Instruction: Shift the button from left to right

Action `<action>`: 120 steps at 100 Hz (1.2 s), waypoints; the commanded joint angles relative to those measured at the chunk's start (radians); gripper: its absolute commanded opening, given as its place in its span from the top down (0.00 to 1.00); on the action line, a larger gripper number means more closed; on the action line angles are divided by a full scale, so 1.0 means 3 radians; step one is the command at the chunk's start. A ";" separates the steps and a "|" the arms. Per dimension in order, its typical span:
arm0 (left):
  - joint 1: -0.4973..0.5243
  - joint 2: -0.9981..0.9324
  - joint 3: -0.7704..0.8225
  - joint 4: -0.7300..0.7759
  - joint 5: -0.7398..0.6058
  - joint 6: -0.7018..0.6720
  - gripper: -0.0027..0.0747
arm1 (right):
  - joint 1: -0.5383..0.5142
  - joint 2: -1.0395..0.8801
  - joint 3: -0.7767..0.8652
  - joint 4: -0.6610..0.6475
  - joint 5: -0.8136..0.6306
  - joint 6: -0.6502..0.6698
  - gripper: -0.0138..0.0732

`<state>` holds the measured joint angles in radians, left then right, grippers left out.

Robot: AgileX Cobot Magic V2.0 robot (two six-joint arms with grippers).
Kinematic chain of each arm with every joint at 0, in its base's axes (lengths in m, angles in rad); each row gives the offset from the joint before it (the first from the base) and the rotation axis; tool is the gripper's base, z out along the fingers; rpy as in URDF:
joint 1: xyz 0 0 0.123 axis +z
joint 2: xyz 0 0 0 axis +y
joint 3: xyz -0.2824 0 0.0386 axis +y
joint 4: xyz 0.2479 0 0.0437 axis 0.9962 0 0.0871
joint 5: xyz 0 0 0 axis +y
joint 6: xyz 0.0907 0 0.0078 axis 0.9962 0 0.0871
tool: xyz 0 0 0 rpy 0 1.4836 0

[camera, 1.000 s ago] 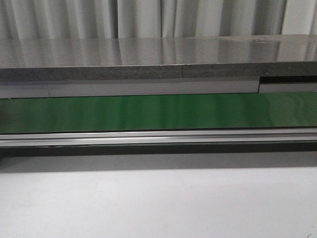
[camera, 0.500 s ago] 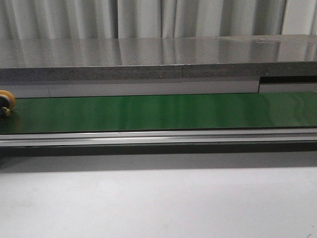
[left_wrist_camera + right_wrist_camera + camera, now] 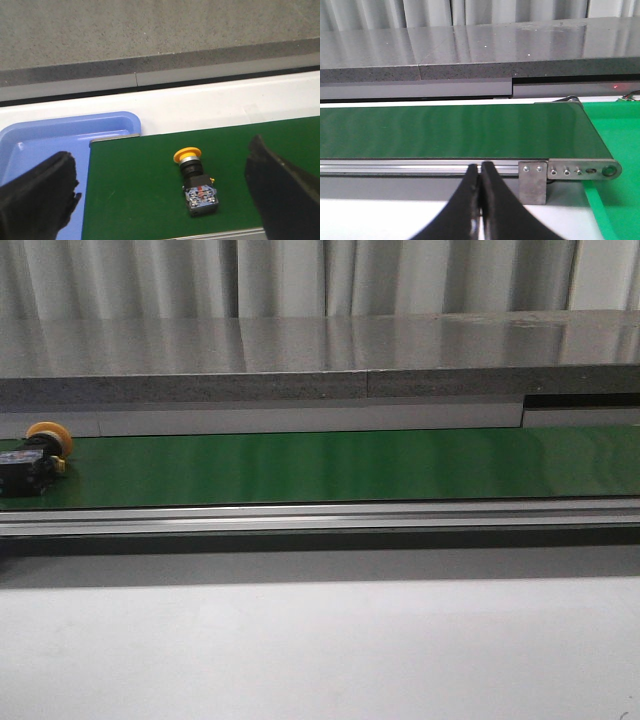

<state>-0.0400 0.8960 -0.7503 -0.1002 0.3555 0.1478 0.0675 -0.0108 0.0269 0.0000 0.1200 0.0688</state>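
The button [image 3: 195, 181] lies on the green belt [image 3: 140, 190] between the left claw's [image 3: 165, 195] spread fingers, untouched.

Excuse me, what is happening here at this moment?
A button with a yellow cap lies on its side at the left end of a green conveyor belt, beside a blue tray. Nothing holds it. The left gripper hovers open above it; the right gripper waits shut near the belt's right end.

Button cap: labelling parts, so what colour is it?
Yellow-orange cap, clearest in the left wrist view.
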 commanded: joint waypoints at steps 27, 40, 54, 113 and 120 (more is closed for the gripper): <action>-0.0027 -0.1166 0.0780 -0.0027 -0.0528 -0.0011 0.11 | -0.0002 -0.0072 -0.0046 -0.0037 -0.0278 -0.0007 0.92; -0.0027 -0.1534 0.1020 -0.0027 -0.0522 -0.0011 0.11 | -0.0002 -0.0072 -0.0046 -0.0037 -0.0278 -0.0007 0.92; -0.0027 -0.1881 0.1176 -0.0027 -0.0528 -0.0011 0.11 | -0.0002 -0.0072 -0.0046 -0.0037 -0.0278 -0.0007 0.92; -0.0027 -0.2079 0.1222 -0.0027 -0.0524 -0.0011 0.30 | -0.0002 -0.0072 -0.0046 -0.0037 -0.0278 -0.0007 0.92; -0.0027 -0.2079 0.1222 -0.0027 -0.0524 -0.0011 0.44 | -0.0002 -0.0072 -0.0046 -0.0037 -0.0278 -0.0007 0.92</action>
<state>-0.0400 0.2623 -0.3570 -0.1002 0.2856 0.1478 0.0675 -0.0108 0.0269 0.0000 0.1200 0.0688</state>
